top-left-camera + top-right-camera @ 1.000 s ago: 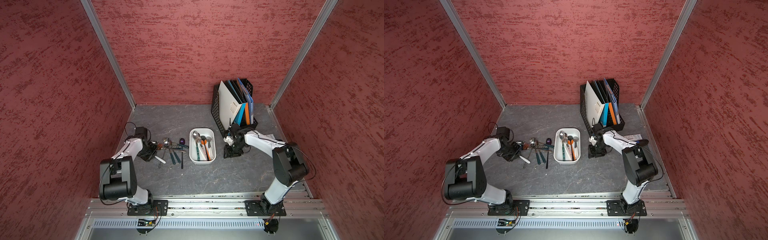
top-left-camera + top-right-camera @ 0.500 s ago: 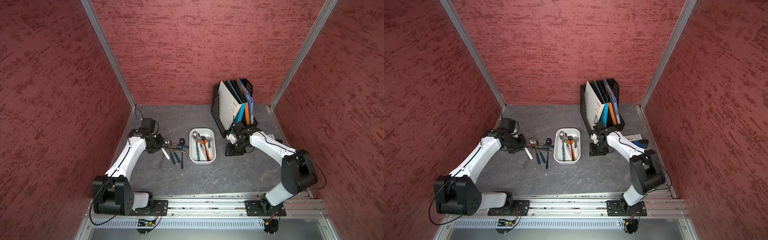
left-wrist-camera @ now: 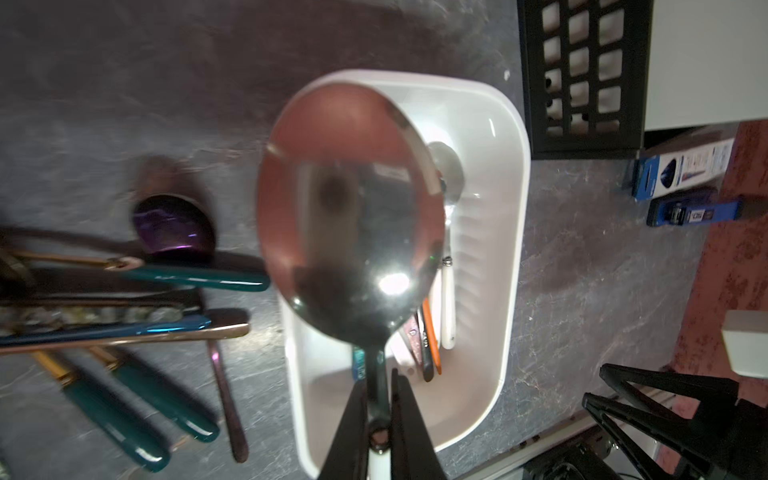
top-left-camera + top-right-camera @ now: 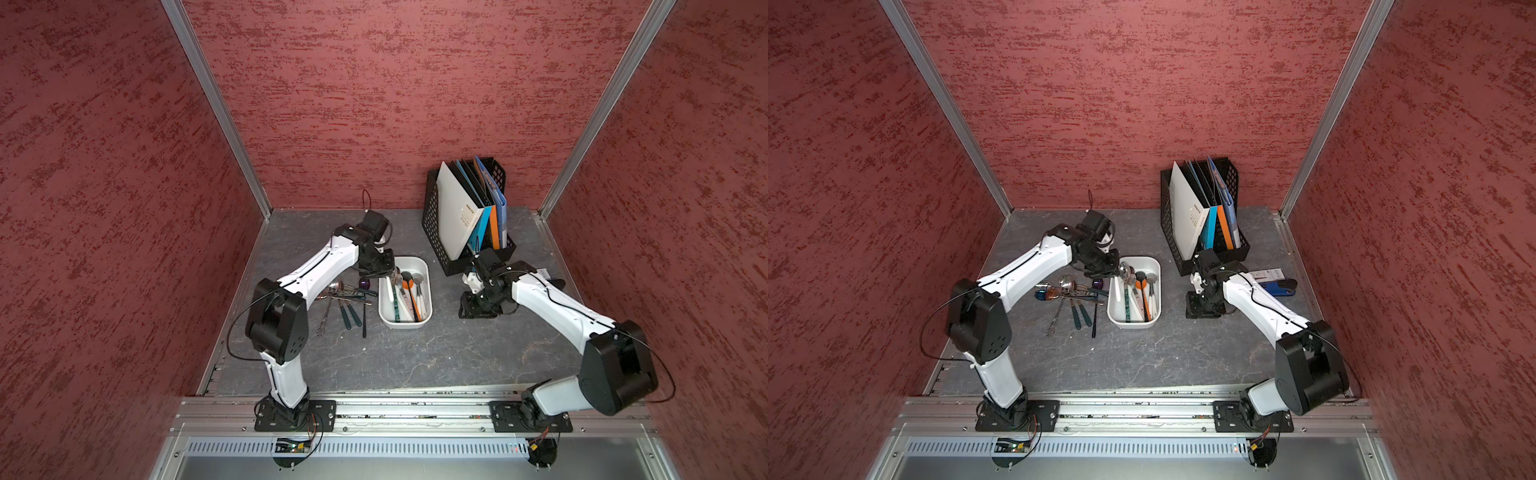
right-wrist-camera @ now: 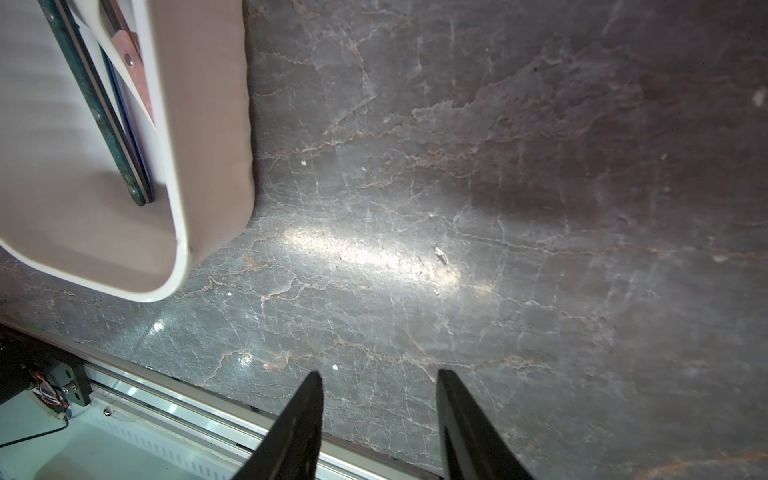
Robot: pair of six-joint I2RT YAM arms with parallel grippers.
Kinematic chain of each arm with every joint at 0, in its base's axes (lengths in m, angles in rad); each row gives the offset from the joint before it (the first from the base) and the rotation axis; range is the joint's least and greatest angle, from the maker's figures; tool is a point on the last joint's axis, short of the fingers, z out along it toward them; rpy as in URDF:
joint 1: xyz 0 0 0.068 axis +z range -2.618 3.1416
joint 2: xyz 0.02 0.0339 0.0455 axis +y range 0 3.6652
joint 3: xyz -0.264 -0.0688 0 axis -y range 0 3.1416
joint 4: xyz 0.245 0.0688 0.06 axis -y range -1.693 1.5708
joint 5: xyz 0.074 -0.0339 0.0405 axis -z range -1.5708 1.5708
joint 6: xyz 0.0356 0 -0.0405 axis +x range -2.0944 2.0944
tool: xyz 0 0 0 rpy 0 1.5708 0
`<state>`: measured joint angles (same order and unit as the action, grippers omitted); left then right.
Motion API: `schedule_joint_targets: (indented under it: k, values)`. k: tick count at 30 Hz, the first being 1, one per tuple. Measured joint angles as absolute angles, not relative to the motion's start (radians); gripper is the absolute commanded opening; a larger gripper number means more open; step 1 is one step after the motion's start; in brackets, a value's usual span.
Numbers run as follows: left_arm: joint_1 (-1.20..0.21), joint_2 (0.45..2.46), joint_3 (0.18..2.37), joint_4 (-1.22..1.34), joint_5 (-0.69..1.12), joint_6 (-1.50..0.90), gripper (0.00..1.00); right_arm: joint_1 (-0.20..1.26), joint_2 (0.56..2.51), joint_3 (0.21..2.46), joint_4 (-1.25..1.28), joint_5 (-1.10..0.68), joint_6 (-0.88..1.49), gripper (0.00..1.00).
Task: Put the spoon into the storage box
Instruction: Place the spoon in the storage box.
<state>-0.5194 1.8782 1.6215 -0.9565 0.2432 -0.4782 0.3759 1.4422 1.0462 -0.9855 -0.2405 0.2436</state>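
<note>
Across the floor of the red-walled enclosure, a grey marbled tabletop is spread. At its far right side a black perforated file rack is stood, filled with upright white, blue and orange folders. Left of the rack, near the table's middle, a white rounded plastic storage box is set with its long side running away from the arms' bases. Several spoons with white, orange and dark handles are laid lengthwise in it, as is shown in both top views.

Just left of the box a loose heap of cutlery is scattered on the table. Its teal, blue and copper-coloured handles are crossed over one another, and a purple spoon bowl is seen at its far edge.

The right gripper is held low over bare tabletop to the right of the box, near one of its corners. Its jaws are parted and only table surface is seen between them.

The left gripper is positioned over the far left corner of the box, its jaws pressed together on the thin neck of a shiny round-bowled metal spoon. The spoon is held in the air, its bowl poised above the box wall nearest the heap.
</note>
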Motion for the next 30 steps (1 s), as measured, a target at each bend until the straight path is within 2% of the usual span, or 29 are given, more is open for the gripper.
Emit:
schedule_joint_targets:
  k: [8,25,30]
  values:
    - [-0.582,2.086,1.717,-0.959,0.301,-0.470,0.09,0.376,1.422,1.040,-0.999,-0.230,0.255,0.47]
    - [-0.583,2.188,1.734,-0.973,0.345,-0.469,0.11,0.376,1.443,1.028,-0.995,-0.229,0.255,0.47]
    - [-0.582,2.229,1.782,-0.986,0.358,-0.469,0.17,0.376,1.447,1.025,-0.991,-0.230,0.255,0.47]
